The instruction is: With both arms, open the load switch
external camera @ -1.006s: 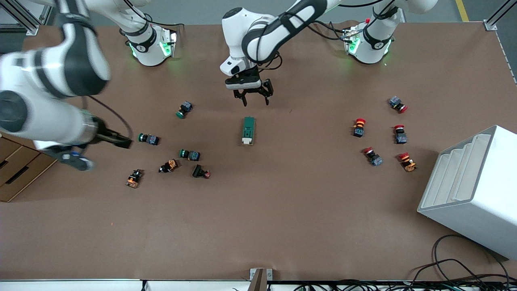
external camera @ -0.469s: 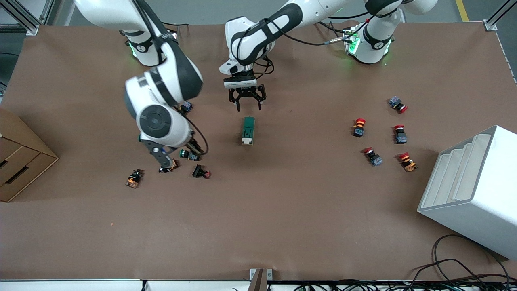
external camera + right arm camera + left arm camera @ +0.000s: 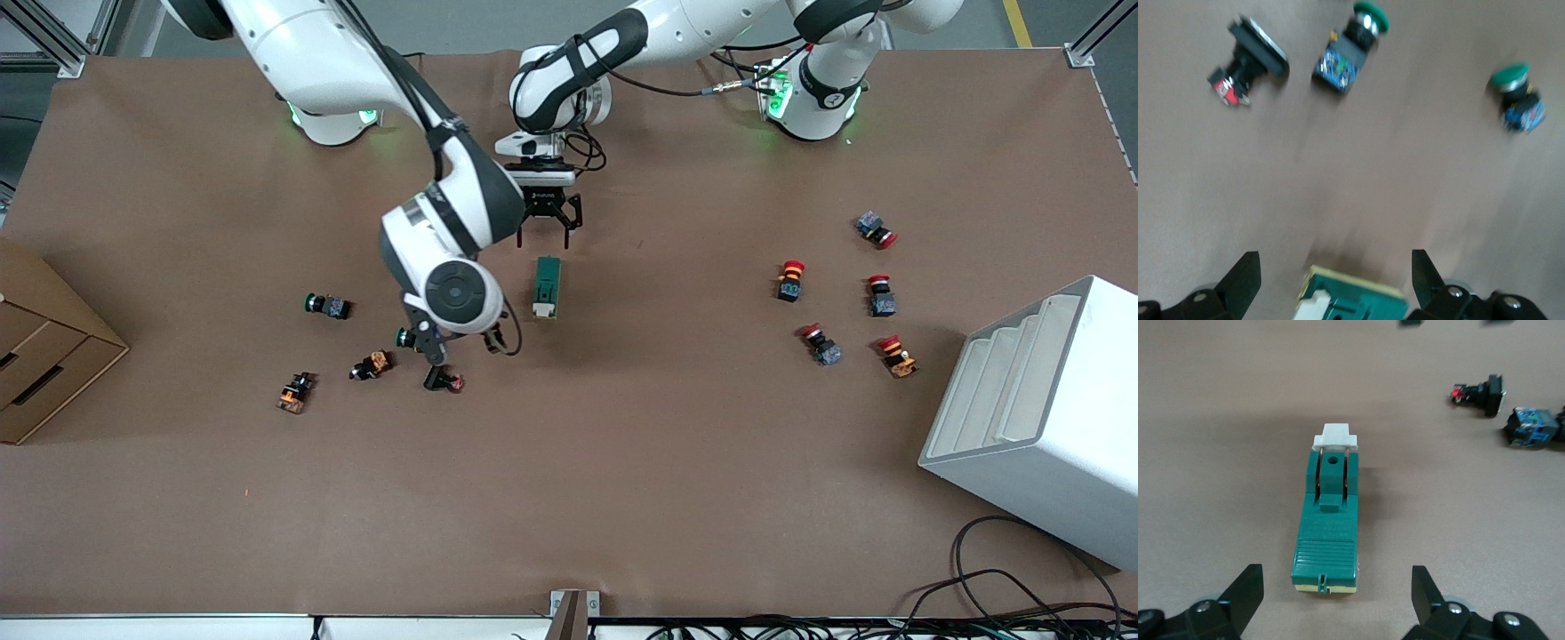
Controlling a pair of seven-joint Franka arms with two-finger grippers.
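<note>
The left gripper (image 3: 544,233) hangs wide open, empty, just above the load switch (image 3: 546,287). The right gripper (image 3: 1331,283), fingers spread and empty, is over the table beside the switch's white lever end.

Green load switch (image 3: 547,287) flat mid-table

Matt green plastic load switch (image 3: 1327,538) on dull brown table (image 3: 622,462)
</note>
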